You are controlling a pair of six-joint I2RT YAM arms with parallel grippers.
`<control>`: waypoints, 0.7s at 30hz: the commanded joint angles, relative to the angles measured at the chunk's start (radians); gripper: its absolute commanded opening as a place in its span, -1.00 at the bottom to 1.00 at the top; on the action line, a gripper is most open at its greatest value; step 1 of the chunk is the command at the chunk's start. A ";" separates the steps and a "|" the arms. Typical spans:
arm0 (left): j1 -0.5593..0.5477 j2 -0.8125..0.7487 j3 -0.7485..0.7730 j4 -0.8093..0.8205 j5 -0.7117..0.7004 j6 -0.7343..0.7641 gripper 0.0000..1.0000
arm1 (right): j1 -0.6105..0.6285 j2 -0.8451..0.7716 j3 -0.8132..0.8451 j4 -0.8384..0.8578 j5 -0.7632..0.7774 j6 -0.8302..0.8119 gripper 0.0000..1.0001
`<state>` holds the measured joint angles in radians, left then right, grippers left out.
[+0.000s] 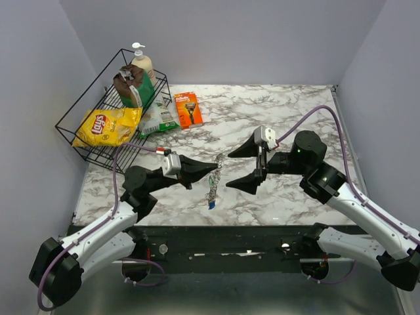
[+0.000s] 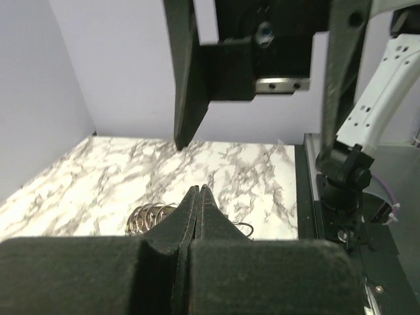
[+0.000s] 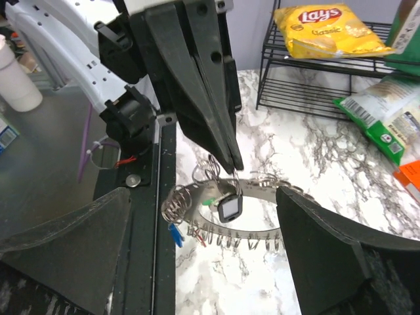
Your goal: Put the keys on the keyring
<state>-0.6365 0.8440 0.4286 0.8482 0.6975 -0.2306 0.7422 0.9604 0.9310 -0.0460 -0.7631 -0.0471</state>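
Note:
The keyring (image 1: 213, 186), a grey coiled-wire ring, hangs over the marble table from my left gripper (image 1: 214, 168), which is shut on one of its wire loops. In the right wrist view the keyring (image 3: 308, 189) hangs tilted under the left gripper's fingertips (image 3: 231, 157). A blue tag (image 3: 174, 234), a green tag (image 3: 209, 202), a red tag (image 3: 201, 239) and a dark-framed tag (image 3: 230, 209) hang on it. My right gripper (image 1: 235, 168) is open and empty, with both its fingertips to the right of the ring and not touching it. The left wrist view shows the shut fingertips (image 2: 203, 197) and part of the coil (image 2: 148, 218).
A black wire rack (image 1: 77, 136) at the back left holds a yellow chips bag (image 1: 105, 126), a soap bottle (image 1: 142, 65) and a green pack (image 1: 158, 118). An orange razor pack (image 1: 189, 109) lies beside it. The table's front edge is just below the ring.

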 commanded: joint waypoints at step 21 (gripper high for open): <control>-0.005 -0.260 -0.162 -0.445 -0.464 0.030 -1.00 | -0.001 0.020 -0.026 0.015 0.073 -0.027 0.99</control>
<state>-0.6373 0.6048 0.2890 0.4835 0.3923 -0.2043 0.7422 0.9741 0.9131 -0.0463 -0.7040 -0.0605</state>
